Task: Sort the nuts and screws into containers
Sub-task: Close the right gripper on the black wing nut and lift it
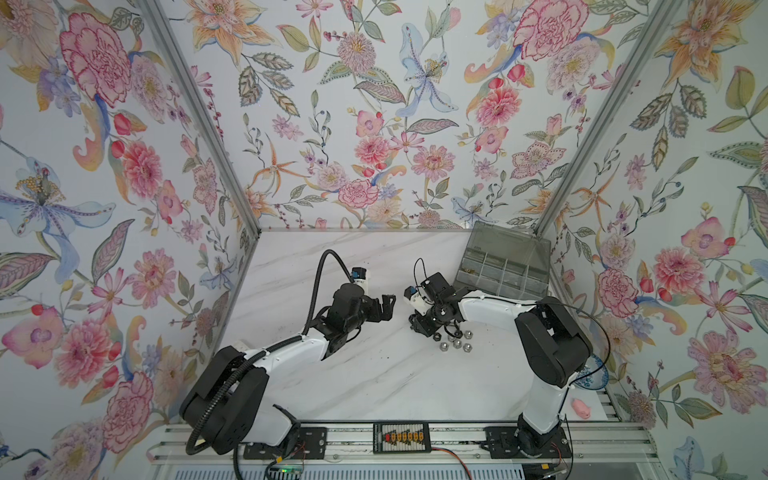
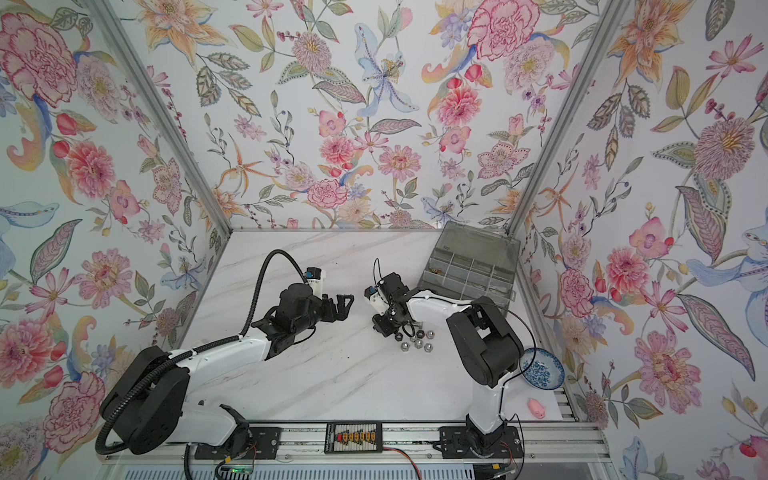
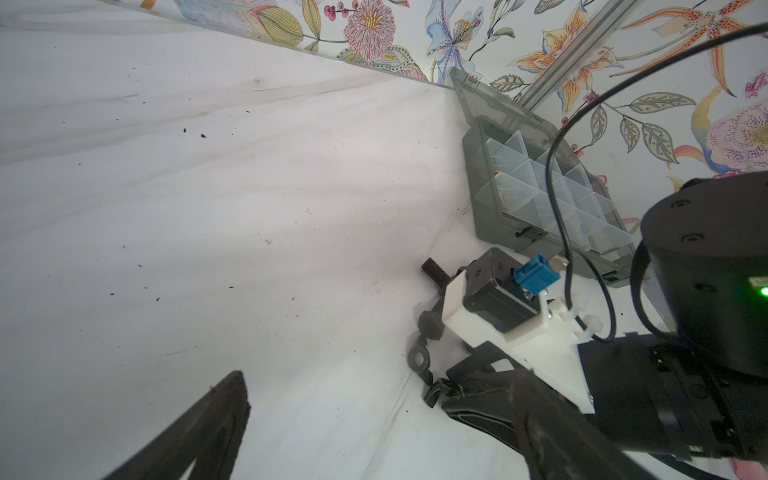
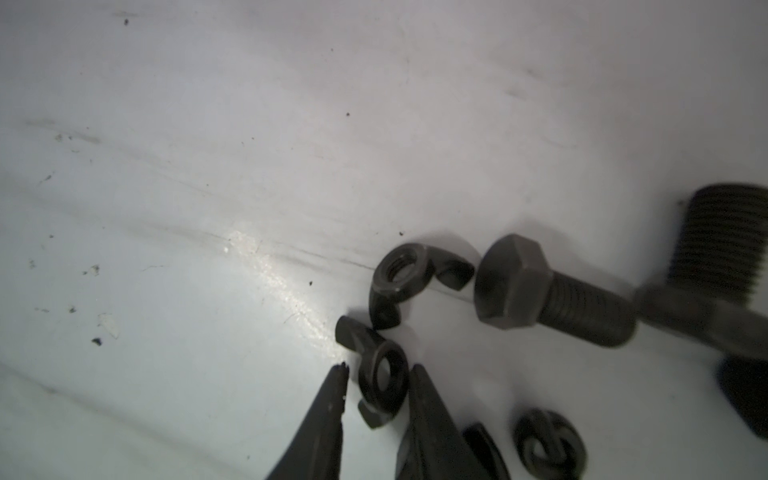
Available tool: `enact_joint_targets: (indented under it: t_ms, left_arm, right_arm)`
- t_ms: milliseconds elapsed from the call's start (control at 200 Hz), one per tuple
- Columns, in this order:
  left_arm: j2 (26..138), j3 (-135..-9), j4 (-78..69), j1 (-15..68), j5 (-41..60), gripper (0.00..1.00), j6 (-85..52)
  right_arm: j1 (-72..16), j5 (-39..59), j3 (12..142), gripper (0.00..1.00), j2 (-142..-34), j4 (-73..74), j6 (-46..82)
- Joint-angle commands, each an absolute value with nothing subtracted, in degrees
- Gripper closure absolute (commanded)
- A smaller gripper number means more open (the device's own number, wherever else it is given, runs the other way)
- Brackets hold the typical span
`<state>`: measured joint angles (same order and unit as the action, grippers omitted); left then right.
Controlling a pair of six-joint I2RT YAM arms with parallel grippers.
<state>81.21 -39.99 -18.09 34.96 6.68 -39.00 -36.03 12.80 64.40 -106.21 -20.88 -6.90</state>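
Observation:
In the right wrist view, my right gripper (image 4: 376,372) is down at the table with a black wing nut (image 4: 382,382) standing between its fingers. A thin gap shows on one side, so the jaws are open. A second wing nut (image 4: 399,274), a black hex nut (image 4: 548,444) and two black screws (image 4: 540,299) (image 4: 719,241) lie close by. Several silver nuts (image 1: 457,343) (image 2: 417,343) sit just beside that gripper (image 1: 419,327). The containers, compartments of a smoky-grey organiser box (image 1: 498,274) (image 2: 465,274) (image 3: 540,199), stand open at the back right. My left gripper (image 1: 386,305) (image 3: 365,432) hovers open and holds nothing.
A blue-and-white bowl (image 2: 540,368) sits at the right edge behind the right arm's elbow. A small pink toy (image 1: 582,409) lies near the front right corner. Floral walls close in the white marble table (image 1: 332,257) on three sides.

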Motion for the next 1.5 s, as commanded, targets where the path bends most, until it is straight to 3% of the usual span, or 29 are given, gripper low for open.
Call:
enact_joint_targets:
  t_ms: [0,706,1146,1496]
  left_arm:
    - [80.77,-39.29,-18.22,35.6,5.71,0.01,-38.47]
    - [81.17,-39.39,-18.5,35.55,5.82,0.01,-38.34]
    - [81.75,-39.64,-18.81,35.6,6.24,0.01,-38.32]
    - [81.83,-39.7,-18.98,35.6,6.41,0.01,-38.31]
  right_arm:
    - [-36.56,11.99,65.25,0.7,-107.22,-21.6,-7.65]
    - [-36.69,10.98,66.35,0.83,-108.56,-21.71,-5.82]
    - [-35.42,14.11,66.43,1.0,-108.33,-21.71,-4.88]
    - [-33.43,17.73,66.17,1.0,-106.32,-21.71,-4.1]
